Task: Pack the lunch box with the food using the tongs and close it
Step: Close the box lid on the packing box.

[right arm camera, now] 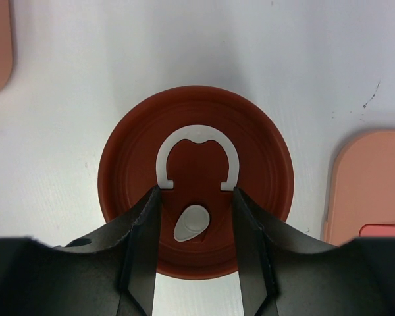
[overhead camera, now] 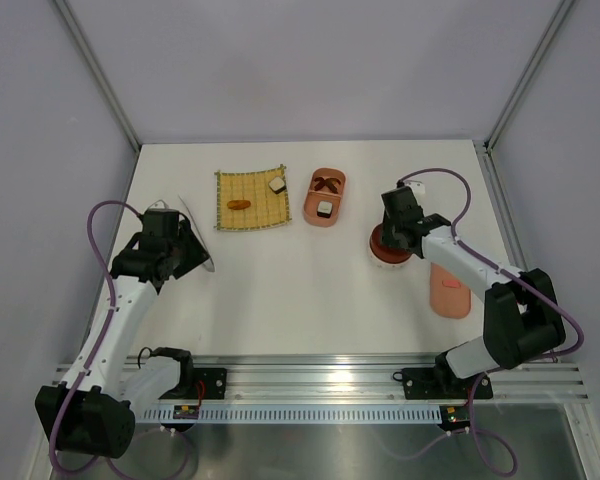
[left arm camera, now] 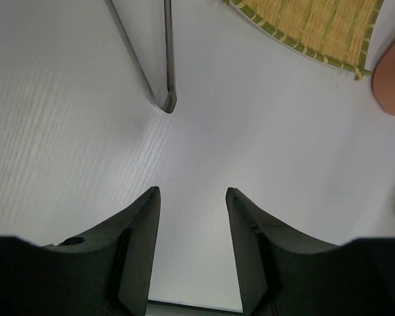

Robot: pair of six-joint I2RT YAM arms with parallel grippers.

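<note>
Left pincer [left arm camera: 192,192] over white table [left arm camera: 283,164]

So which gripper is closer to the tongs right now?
Left. The left gripper is just short of the tongs; the right gripper hovers over the red lid, far off.

Holding 2 food pieces [overhead camera: 324,208] in the open pink lunch box [overhead camera: 341,200], leaving 2 more on the yellow mat [overhead camera: 250,215], resting pale tongs [left arm camera: 170,72] flat at left

Yellow mat [overhead camera: 252,190]; round red container [right arm camera: 196,108], perhaps lidded.
</note>
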